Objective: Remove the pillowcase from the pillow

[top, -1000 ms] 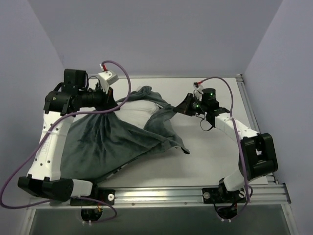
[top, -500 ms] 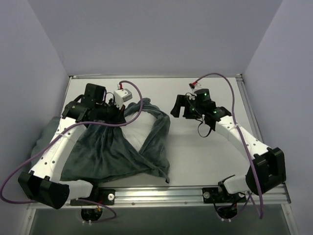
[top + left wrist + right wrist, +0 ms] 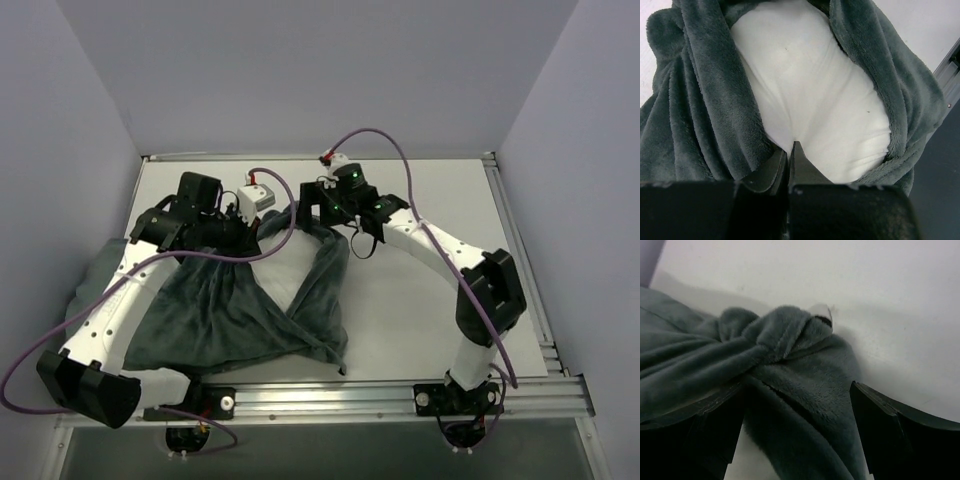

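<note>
The dark grey pillowcase lies bunched over the left half of the table, and the white pillow shows through its opening. In the left wrist view the pillow bulges out between grey folds of the pillowcase. My left gripper is shut, pinching the pillow's white fabric at the cover's edge. From above, the left gripper sits at the far left of the opening. My right gripper is open at the far end. In its wrist view the right gripper straddles a grey fold of the pillowcase without clamping it.
Part of the cover hangs past the table's left edge. A small white tag pokes out of the bunched fabric. A metal rail runs along the front edge. Purple cables loop over both arms.
My right gripper let go of the pillowcase, opened, and swung left to the cover's far bunched end. The released fold dropped onto the table. My left gripper shifted slightly right, still shut.
</note>
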